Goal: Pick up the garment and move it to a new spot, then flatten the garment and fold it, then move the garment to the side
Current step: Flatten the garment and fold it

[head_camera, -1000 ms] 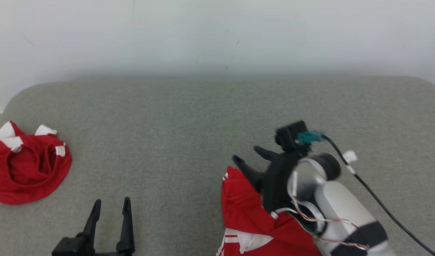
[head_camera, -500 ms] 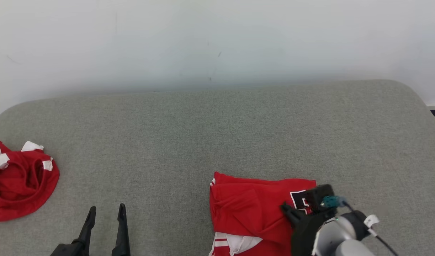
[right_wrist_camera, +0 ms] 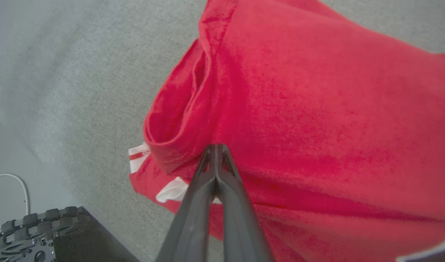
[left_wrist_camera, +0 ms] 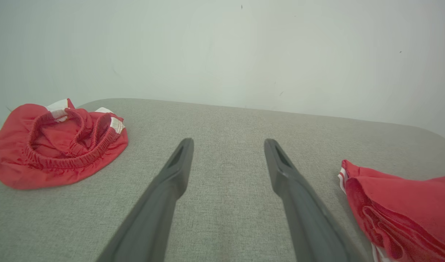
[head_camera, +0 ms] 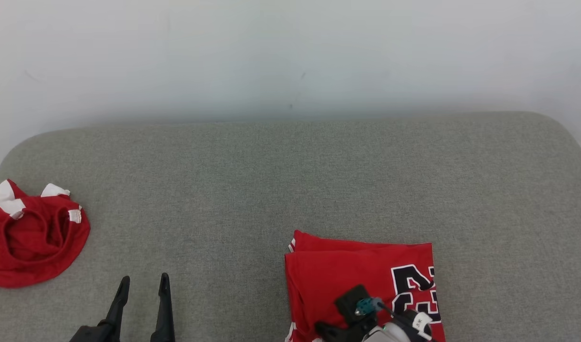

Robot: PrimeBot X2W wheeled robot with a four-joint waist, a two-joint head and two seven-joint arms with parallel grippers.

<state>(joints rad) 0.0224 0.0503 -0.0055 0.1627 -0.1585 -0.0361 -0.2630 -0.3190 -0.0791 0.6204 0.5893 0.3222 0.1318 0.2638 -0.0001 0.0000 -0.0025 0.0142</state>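
Two red garments are lying on the gray bench (head_camera: 252, 190). The folded jersey (head_camera: 361, 270), which I'm taking as the task garment, is sitting at lower centre-right of the head view with its black number (head_camera: 414, 289) facing up. The crumpled shorts (head_camera: 33, 237) are sitting at far left, well apart from it.

At the bottom edge of the head view the right gripper (right_wrist_camera: 215, 147) is working over the jersey's lower-left part. Its fingers are pressed together, with the tips at the cloth just beside a loose fold (right_wrist_camera: 178, 120). I can't tell whether any fabric is being pinched between them. At lower left the left gripper (head_camera: 144, 280) is idling with its fingers apart, holding nothing, above bare bench between the two garments.

The fold is still being made, so the step in hand is probably drawing the jersey's top layer over to the lower left.

- **Grip:** the move is calling for a hold on just the top sheet, not through all layers.
- **Path:** it is also calling for a low, slow slide so the layers beneath aren't dragging along.
- **Weak spot:** white trim (right_wrist_camera: 171, 189) is poking out under the fold, so the layers there are looking loose.
- **Risks:** lifting high is risking the jersey unfolding, and dragging toward the bottom of the frame is risking it going off the bench's near edge.
- **Check first:** if the fingers are only resting on top, they are needing to open and pinch the top sheet.
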